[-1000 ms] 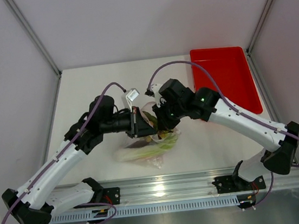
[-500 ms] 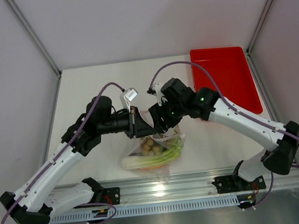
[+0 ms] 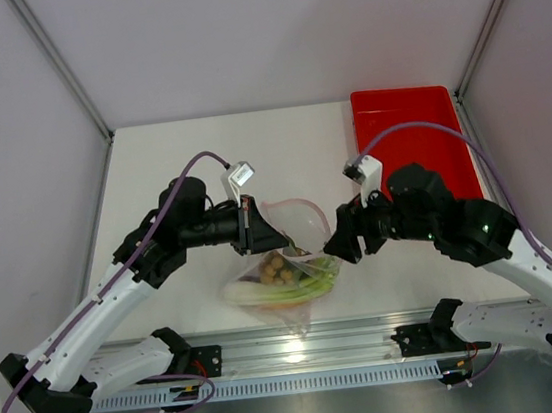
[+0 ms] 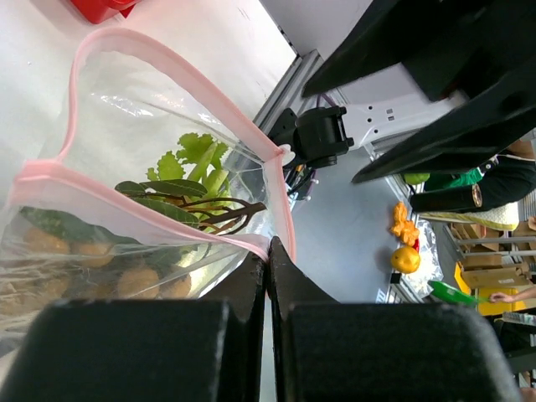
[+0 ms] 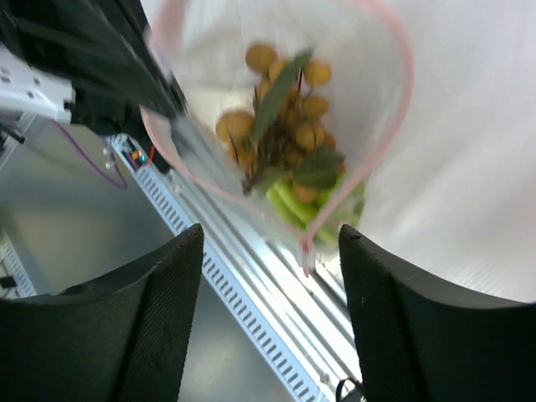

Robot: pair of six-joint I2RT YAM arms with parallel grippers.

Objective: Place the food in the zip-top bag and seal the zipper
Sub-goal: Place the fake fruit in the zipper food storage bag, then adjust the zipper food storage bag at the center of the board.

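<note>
Now the food (image 3: pixel 282 271) lies in the zip-top bag (image 3: pixel 300 222); only sealing is left. Left gripper (image 4: pixel 268 251) clamps the zipper (image 4: pixel 151 213), while right gripper (image 5: pixel 272 239) gapes empty and should next press it closed.

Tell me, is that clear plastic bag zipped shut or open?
Open. The zip-top bag's pink zipper rim spreads in a wide loop, and the longans show through the mouth. The left gripper pinches one corner.
</note>
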